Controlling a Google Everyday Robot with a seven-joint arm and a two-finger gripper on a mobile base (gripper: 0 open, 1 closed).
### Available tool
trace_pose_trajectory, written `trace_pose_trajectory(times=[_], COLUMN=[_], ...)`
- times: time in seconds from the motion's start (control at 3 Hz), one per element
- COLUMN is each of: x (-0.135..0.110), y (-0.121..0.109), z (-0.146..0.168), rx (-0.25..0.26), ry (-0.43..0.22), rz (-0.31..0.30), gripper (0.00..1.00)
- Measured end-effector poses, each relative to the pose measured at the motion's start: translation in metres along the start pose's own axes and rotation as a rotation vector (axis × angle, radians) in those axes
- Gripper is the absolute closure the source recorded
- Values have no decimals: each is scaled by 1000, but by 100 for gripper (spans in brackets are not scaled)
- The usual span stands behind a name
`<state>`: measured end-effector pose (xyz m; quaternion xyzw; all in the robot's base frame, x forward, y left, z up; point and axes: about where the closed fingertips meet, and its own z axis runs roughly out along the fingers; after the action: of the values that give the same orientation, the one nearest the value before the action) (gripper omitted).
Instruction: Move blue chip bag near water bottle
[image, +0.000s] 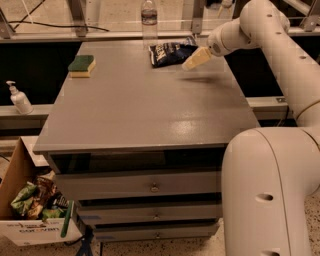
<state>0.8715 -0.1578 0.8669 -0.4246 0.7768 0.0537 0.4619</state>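
Hovering low over the far right part of the counter (140, 110), the gripper (188, 64) slants down towards the surface; whether it is spread or closed cannot be told, and nothing is seen in its grip. Just beside its tip, on the side away from the arm, lies the blue chip bag (169, 52), flat on the counter. Beyond the bag, farther from the gripper, the water bottle (148, 19) stands upright at the back edge. A green and yellow sponge (81, 65) sits well apart, across the counter.
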Motion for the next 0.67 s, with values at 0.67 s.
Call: trace_pose_trajectory(times=[0.67], x=[-1], y=[36], z=[-48], rx=[-238], ry=[-83], rz=[-1], gripper=[0])
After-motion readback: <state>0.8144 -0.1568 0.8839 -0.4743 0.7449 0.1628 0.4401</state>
